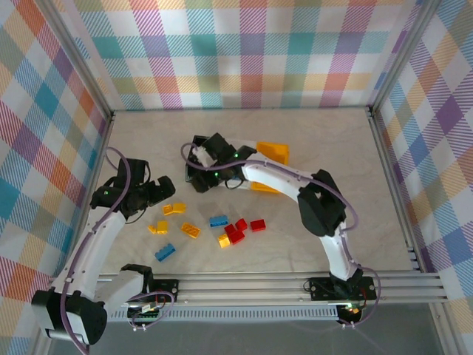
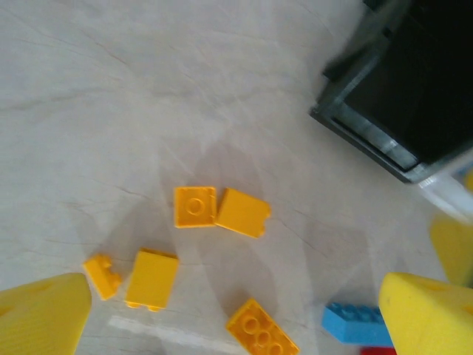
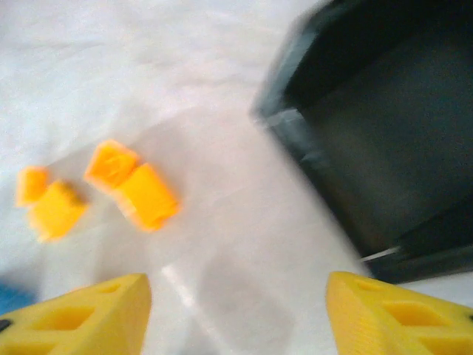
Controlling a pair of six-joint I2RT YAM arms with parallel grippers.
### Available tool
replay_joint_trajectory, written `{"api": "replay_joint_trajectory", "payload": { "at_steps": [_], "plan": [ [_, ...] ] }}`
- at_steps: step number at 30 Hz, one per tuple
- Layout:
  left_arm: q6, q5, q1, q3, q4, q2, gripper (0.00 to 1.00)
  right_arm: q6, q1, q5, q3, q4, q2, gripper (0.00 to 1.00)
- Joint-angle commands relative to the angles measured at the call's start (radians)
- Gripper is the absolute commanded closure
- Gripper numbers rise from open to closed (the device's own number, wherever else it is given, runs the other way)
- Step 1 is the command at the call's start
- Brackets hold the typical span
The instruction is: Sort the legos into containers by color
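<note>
Though apart, bricks [image 2: 195, 206] near black bin [image 2: 361, 132]

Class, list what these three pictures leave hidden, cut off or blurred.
- Top view: the inside of the black bin is covered by the right arm; the yellow-orange bin is partly covered too.
- Left wrist view: the blue brick is partly behind the left jaws; the red brick is cut by the bottom edge.
- Right wrist view: the orange bricks are smeared by blur, studs unreadable.
</note>
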State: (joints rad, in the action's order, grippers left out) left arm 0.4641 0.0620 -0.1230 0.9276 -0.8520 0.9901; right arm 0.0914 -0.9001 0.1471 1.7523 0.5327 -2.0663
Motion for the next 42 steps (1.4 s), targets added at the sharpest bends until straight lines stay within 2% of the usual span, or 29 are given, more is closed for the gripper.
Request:
{"api": "replay_joint_trajectory", "payload": {
  "at_steps": [1,4,9,23,32,37,42],
  "plan": [
    [0.046,0.152,0.030,0.045,-0.053,-0.045,0.00,-0.039,-0.063,0.096,-0.108,0.002,0.070,0.29],
    [0.053,0.154,0.041,0.051,-0.045,-0.077,0.00,-0.041,-0.114,0.115,-0.178,-0.009,0.066,0.25],
    [0.046,0.127,0.044,0.062,-0.057,-0.078,0.00,-0.073,-0.190,0.065,-0.156,0.022,0.003,0.24],
    [0.034,0.124,0.058,0.039,-0.061,-0.111,0.00,-0.094,-0.225,-0.041,-0.028,0.079,-0.143,0.22],
    [0.032,0.117,0.112,0.031,-0.068,-0.114,0.00,-0.095,-0.261,-0.068,-0.016,0.082,-0.159,0.23],
    [0.022,0.089,0.138,0.022,-0.071,-0.117,0.00,-0.082,-0.263,-0.108,-0.001,0.068,-0.191,0.30],
    [0.012,0.077,0.148,0.019,-0.074,-0.122,0.00,-0.073,-0.264,-0.125,0.005,0.060,-0.202,0.51]
  ]
}}
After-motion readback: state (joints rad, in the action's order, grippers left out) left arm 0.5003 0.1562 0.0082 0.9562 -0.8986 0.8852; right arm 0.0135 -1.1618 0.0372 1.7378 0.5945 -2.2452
